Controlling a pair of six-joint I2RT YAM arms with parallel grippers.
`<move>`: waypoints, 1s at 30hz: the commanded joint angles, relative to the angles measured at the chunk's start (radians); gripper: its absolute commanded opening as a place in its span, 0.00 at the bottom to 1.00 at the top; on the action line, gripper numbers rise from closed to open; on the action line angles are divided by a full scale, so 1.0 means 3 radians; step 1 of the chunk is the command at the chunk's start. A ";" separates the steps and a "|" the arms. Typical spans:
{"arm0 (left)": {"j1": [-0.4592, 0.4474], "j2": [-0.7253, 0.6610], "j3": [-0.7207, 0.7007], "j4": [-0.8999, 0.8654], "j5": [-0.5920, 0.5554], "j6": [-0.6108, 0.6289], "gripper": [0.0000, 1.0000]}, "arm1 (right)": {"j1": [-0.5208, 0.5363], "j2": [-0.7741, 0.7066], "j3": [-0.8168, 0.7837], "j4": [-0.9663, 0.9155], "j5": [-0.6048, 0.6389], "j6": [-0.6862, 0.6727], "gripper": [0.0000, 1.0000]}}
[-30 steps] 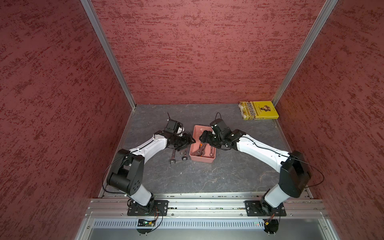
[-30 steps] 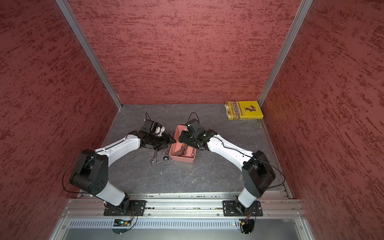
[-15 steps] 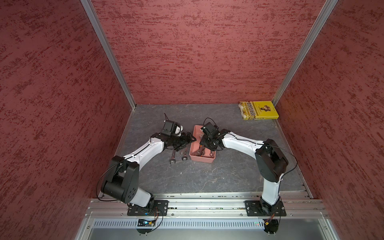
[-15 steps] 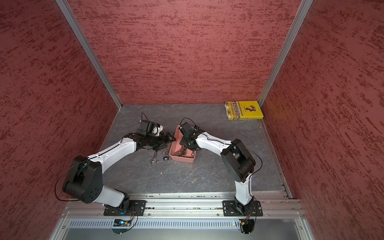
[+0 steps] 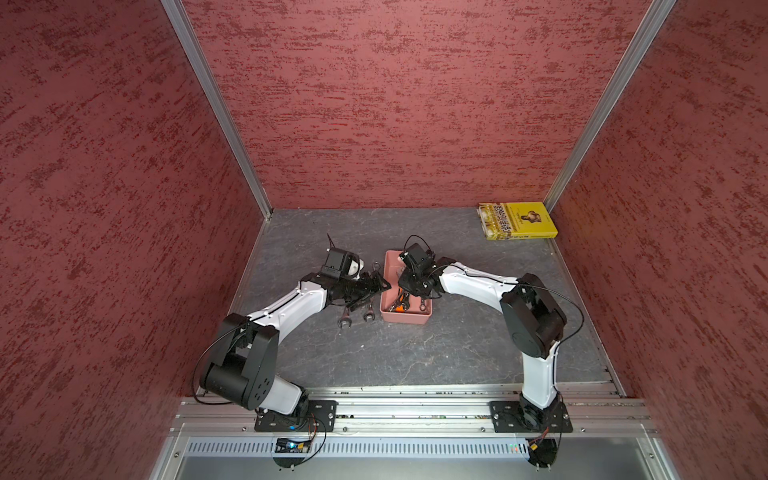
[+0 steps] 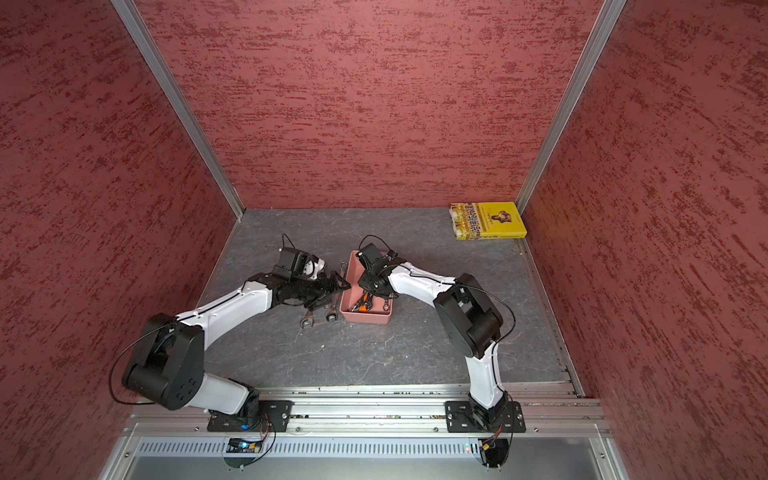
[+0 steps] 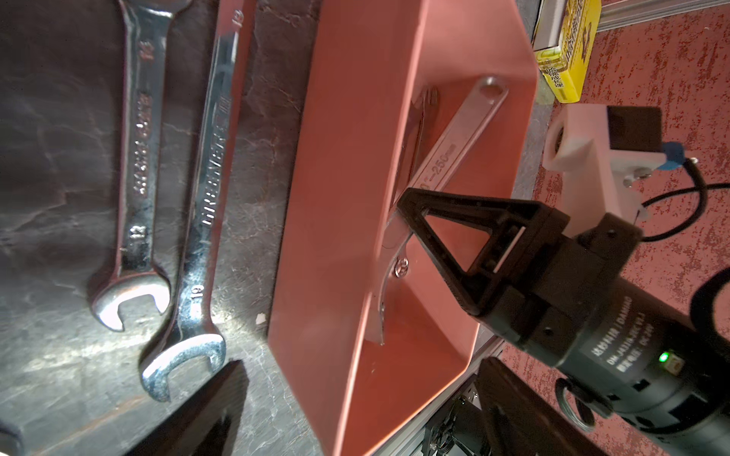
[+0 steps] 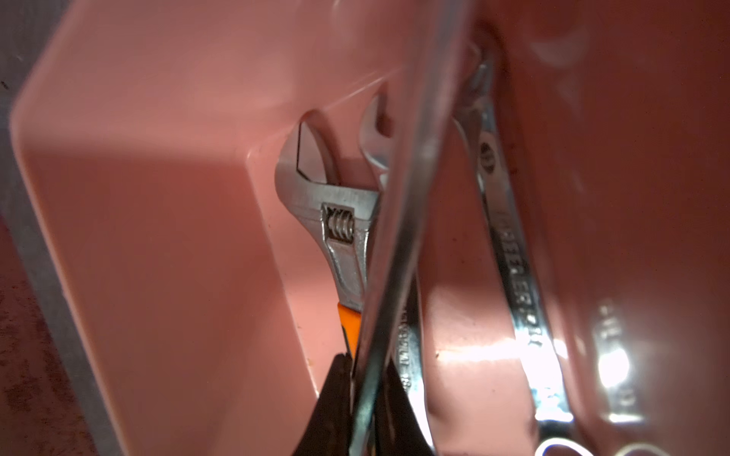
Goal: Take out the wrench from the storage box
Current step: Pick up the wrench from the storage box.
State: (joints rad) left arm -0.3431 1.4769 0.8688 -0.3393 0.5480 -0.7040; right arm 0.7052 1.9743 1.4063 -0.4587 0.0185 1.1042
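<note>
- Two fingers of the right gripper [image 8: 365,375] are pinched tight on the shaft of the wrench [image 8: 411,177], low inside the storage box [image 5: 405,318].
- Wrench is in the box, not lifted clear. From the left wrist it looks like the big adjustable one, handle end leaning up a box wall.
- Handling, my guess: solid steel, rigid, heavy for its size. It's polished, so slippery against the pads.
- Best hold: across the flat faces near mid-shaft, close to the balance point. The pinch appears to sit nearer the head, so the long handle could pivot in the jaws on the lift.
- Orange-handled adjustable wrench [image 8: 339,221] and combination wrench [image 8: 509,256] lie right against it and may snag or drag along.
- Box is light plastic and could shift if the wrench catches the wall.
- Left gripper [image 5: 376,286]: jaws spread, empty, just beside the box's outer wall, above two open-end wrenches [image 7: 138,158] on the table.
</note>
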 commanded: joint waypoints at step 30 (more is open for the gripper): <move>0.0090 0.0068 0.0197 0.0023 0.0017 0.0029 0.99 | -0.0815 -0.1476 0.0117 -0.0909 -0.0249 -0.2056 0.00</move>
State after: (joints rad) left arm -0.3233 1.5017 0.9035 -0.3290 0.5629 -0.7063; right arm 0.5167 1.5852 1.3941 -0.6617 0.0193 0.6849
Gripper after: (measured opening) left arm 0.987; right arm 0.082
